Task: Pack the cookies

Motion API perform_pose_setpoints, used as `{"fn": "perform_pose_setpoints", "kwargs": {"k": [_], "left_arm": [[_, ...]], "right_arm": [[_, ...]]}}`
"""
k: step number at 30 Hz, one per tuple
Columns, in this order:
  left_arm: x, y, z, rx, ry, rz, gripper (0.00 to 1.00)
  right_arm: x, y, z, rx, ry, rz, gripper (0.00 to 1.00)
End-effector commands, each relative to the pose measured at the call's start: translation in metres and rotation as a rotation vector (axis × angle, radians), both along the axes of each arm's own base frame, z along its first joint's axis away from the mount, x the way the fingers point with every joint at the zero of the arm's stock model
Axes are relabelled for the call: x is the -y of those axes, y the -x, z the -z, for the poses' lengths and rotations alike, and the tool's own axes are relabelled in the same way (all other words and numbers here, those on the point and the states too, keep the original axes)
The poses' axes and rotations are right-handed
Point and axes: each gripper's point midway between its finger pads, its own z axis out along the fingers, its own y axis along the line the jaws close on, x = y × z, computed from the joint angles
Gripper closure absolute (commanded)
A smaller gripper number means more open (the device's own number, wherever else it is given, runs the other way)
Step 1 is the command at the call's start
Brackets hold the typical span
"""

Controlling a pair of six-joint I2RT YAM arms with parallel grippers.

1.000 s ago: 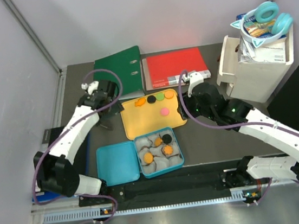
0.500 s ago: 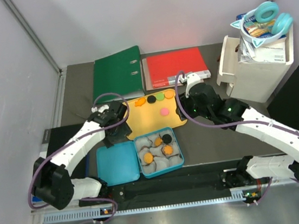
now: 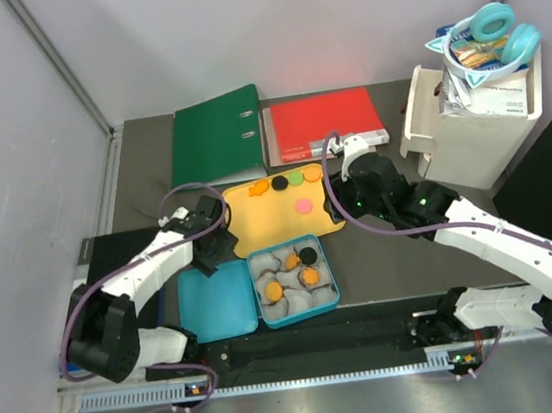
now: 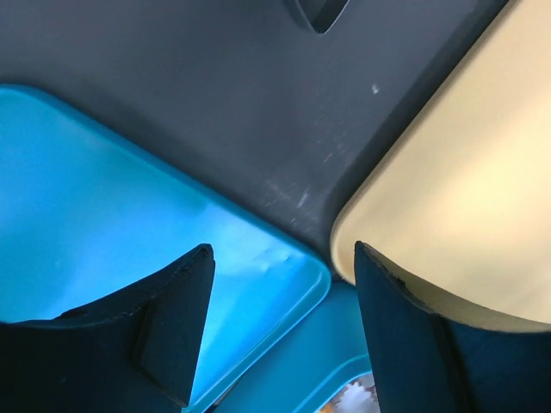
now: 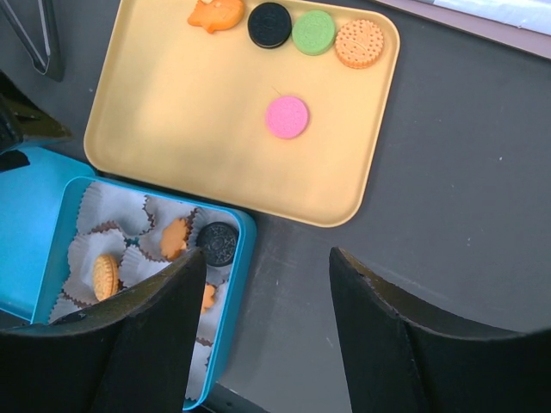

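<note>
The left gripper (image 4: 284, 262) hangs low with its jaws apart and nothing between them, right where the flat turquoise tin lid (image 4: 103, 198) meets the rounded corner of the pale yellow plastic tray (image 4: 465, 198). Dropping here could catch either rim and tilt the tray or skid the lid. Five cookies are unpacked on the tray: a row of four (image 5: 313, 32) packed close along the far edge, and a lone pink cookie (image 5: 287, 117) near the middle. More sit in white crinkled paper cups (image 5: 90, 211) inside the open turquoise tin box (image 5: 247, 237) just beside the tray. The right gripper (image 5: 267, 255) hovers above, fingers spread and empty. These flat discs lie flush on a smooth surface, so a pinch may slide one away or knock its neighbours, and both arms crowding one tray risks a bump.
</note>
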Motion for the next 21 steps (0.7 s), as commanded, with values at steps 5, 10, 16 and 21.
{"fn": "perform_pose_setpoints", "kwargs": {"k": [5,10,16,21], "left_arm": [[-0.004,-0.017,0.02,0.021,0.062,-0.122,0.35],[-0.015,-0.001,0.027,-0.001,0.034,-0.146,0.39],[-0.02,0.013,0.043,-0.052,0.047,-0.164,0.52],[-0.02,0.013,0.049,-0.055,0.053,-0.166,0.69]], "right_arm": [[0.004,-0.005,-0.008,0.023,-0.02,0.031,0.41],[0.004,-0.006,-0.006,0.026,-0.019,0.032,0.41],[-0.001,-0.008,-0.004,0.015,-0.024,0.024,0.41],[-0.001,-0.008,-0.002,0.01,-0.019,0.024,0.41]]}}
